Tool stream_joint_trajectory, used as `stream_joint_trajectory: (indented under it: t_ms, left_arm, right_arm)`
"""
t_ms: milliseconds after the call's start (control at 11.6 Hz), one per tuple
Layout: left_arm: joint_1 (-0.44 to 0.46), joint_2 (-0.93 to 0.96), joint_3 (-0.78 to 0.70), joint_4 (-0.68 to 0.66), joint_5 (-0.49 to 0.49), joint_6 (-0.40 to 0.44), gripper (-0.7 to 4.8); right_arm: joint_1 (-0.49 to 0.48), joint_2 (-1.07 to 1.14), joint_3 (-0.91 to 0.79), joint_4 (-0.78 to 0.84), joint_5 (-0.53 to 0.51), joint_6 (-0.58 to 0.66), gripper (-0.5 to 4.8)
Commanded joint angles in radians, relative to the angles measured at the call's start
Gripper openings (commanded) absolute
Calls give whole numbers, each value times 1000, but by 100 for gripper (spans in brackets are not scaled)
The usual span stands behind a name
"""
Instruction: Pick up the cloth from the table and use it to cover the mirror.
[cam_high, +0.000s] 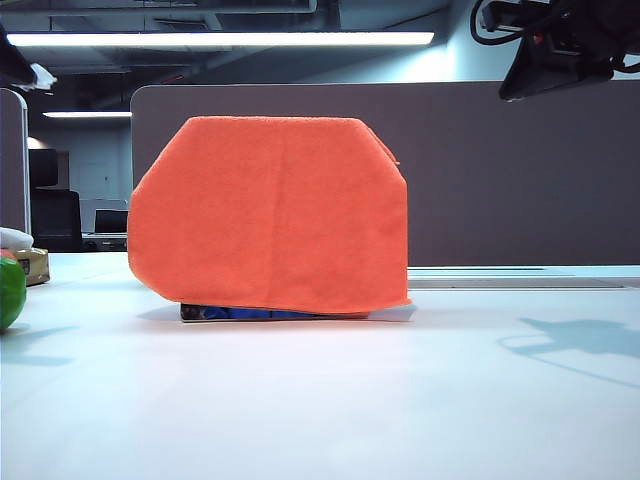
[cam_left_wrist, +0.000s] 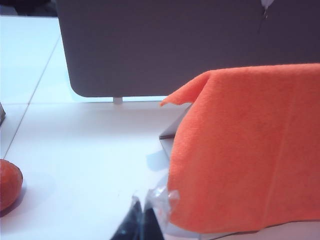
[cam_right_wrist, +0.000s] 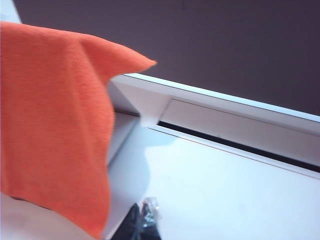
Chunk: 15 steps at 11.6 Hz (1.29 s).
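Cloth (cam_high: 270, 215) hangs over the mirror (cam_high: 300, 313) near the middle of the table (cam_high: 320, 410), draped from the top down almost to the surface, so only a thin strip of the mirror's base shows beneath its hem. I judge the covering done, and the step in hand is simply pulling my arms clear. My left gripper (cam_left_wrist: 137, 222) sits high and well clear of the cloth's left edge with its fingers pressed together and nothing between them; my right gripper (cam_right_wrist: 142, 220) sits off the cloth's right edge, likewise closed and empty. To do this well, I should draw both arms away without brushing the hanging corners, since a snag could drag the soft towel off or tip the thin mirror. Behind the mirror runs a long grey partition panel (cam_high: 520, 170) along the table's back edge. A green ball (cam_high: 8, 290) rests at the table's left edge, and my left wrist view shows an orange round object (cam_left_wrist: 9, 182) on that side too, both well apart from the mirror. Nothing stands in the way.
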Motion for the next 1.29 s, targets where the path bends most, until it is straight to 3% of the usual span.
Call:
stream_joint_trajectory:
  t_ms: [86, 258, 602, 688, 774, 946, 1118, 1204, 1290]
  left_arm:
    - [-1, -160, -74, 19, 4, -2, -2]
    - [-1, -205, -94, 18, 4, -2, -2]
    - [-1, -361, -211, 17, -95, -3, -2]
    - [0, -389, -235, 16, -117, -3, -2]
    - [-1, -435, -267, 6, -116, -29, -2]
    - [-1, -507, -293, -45, -114, -45, -2]
    - [-1, -584, -293, -95, -106, -74, -3]
    - [-1, -615, -293, -114, -106, -74, -3]
    - [-1, -624, -293, -126, -111, -73, -3]
  right_arm:
    - [-8, -98, -82, 95, -26, -20, -1]
    - [-29, -139, -111, 103, -27, -20, -1]
    - [-218, -303, -206, 103, -82, -24, -2]
    - [-270, -331, -217, 104, -135, -14, -2]
    - [-374, -386, -244, 104, -251, 18, -1]
    - [-477, -496, -320, 104, -321, 64, -1]
    - [-443, -653, -425, 90, -291, 63, -2]
    - [-396, -728, -448, 36, -190, 55, -2]
    - [-380, -749, -452, 16, -158, 55, -2]
